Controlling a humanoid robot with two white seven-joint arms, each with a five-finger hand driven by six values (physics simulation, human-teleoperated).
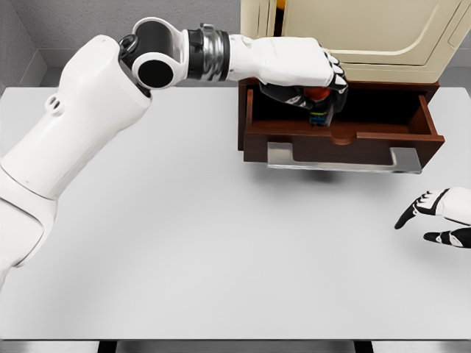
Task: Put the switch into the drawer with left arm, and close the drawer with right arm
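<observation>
White-armoured, the left hand (309, 77) reaches over the open dark-brown wooden drawer (338, 136), fingers curled around the small switch (318, 103) (red on top, dark body), held just above the drawer's interior. Below lies the pale grey counter (221, 243). At far right, the right hand (438, 217) hovers with fingers loosely spread, holding nothing.

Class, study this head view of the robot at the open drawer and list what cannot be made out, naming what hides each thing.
1. The small red and dark switch: mostly covered by the left hand, so its shape is unclear.
2. The dark brown wooden drawer: its floor is in shadow behind the front panel.
3. The right hand: cut off by the right edge.
4. The cream cabinet: cropped by the top edge.
</observation>
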